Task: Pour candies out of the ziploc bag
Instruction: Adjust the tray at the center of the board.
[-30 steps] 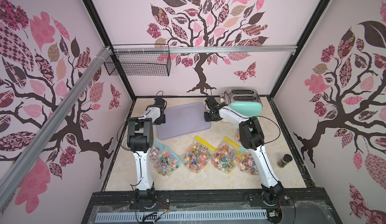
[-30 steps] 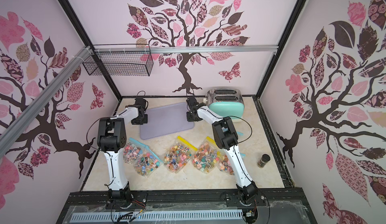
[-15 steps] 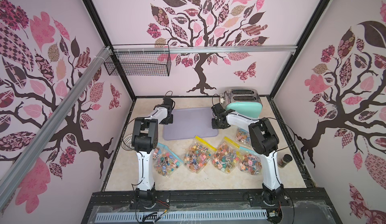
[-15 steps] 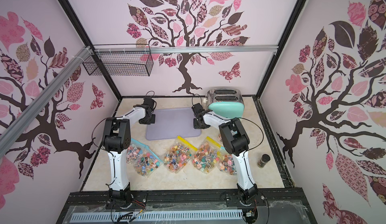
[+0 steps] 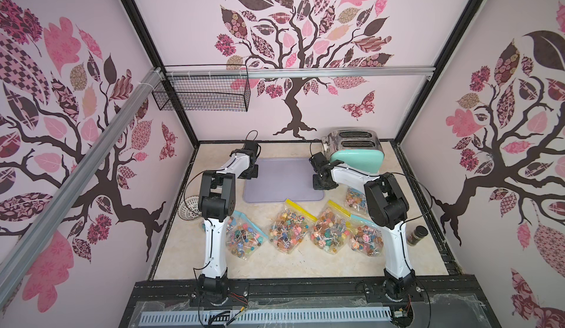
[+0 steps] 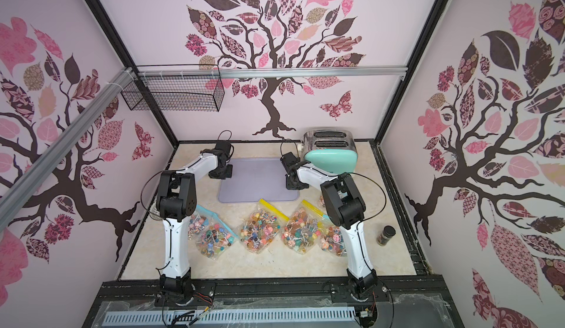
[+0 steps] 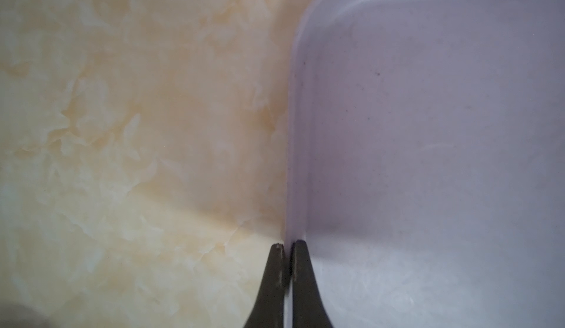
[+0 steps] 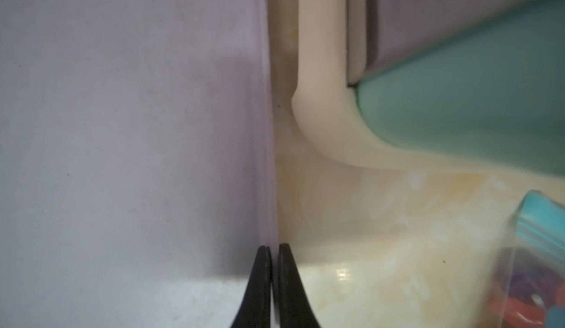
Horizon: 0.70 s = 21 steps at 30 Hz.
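There are six clear bags [image 5: 331, 231] of candies [image 5: 289, 230], one lilac tray [image 5: 282, 179], one toaster [image 5: 356, 155], one dark jar [image 5: 416, 235], one white strainer [image 5: 189, 208] and one wire basket [image 5: 201, 95] on the wall. The left gripper [image 7: 289, 245] has its tips pressed together on the tray's left rim, and the right gripper [image 8: 274, 247] pinches the opposite rim the same way; in each wrist view the thin rim runs between the two tips. All the candies lie inside the bags on the table [image 5: 275, 265]. Five bags sit in a row just beside the tray's near edge, apart from both grippers, with yellow zips on two and blue zips on the other three. The sixth bag [image 5: 354, 196] lies near the right gripper, between the toaster and the row, and its blue-zipped corner shows blurred in the right wrist view. The right arm covers part of that bag and part of the row's end bag, the left arm cuts across the other end bag and the strainer, and whether any zip is open I cannot tell
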### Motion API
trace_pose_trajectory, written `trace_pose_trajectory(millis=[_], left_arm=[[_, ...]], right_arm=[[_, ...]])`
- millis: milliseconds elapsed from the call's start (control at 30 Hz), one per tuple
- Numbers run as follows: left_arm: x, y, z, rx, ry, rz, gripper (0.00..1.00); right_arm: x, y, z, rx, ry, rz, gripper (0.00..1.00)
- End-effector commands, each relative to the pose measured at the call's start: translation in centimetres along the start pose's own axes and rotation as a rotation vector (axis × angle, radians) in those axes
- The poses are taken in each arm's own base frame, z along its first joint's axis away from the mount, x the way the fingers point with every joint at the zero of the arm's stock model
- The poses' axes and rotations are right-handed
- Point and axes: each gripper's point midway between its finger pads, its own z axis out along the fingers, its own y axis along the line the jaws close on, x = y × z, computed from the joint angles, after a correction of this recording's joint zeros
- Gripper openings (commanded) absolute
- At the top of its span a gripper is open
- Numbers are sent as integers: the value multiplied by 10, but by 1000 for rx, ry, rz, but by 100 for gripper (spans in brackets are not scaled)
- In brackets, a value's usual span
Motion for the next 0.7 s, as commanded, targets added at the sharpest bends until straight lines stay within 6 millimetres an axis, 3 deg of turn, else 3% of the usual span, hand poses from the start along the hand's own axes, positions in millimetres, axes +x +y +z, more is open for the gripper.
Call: trace_pose_trajectory(millis=[0,67,233,433,533,633,667], left_arm=[[14,-39,7,98,59,32,0],[16,-38,8,90,70,34,0],[19,-34,5,74,82,52,23],[8,-23,-8,28,49,56,39],[-2,-16,-22,8,17,45,45],[-13,-10,-44,2,-31,25,52],[-17,-8,-53,7,-50,18,62]], right_arm=[[33,-20,29,120,99,0,0],[33,-19,30,120,101,-2,0],[31,-16,30,107,97,-2,4],[23,-12,26,92,83,3,8],[16,-8,21,77,72,2,18],[3,-3,8,51,45,6,34],[-2,-2,1,39,31,8,40]])
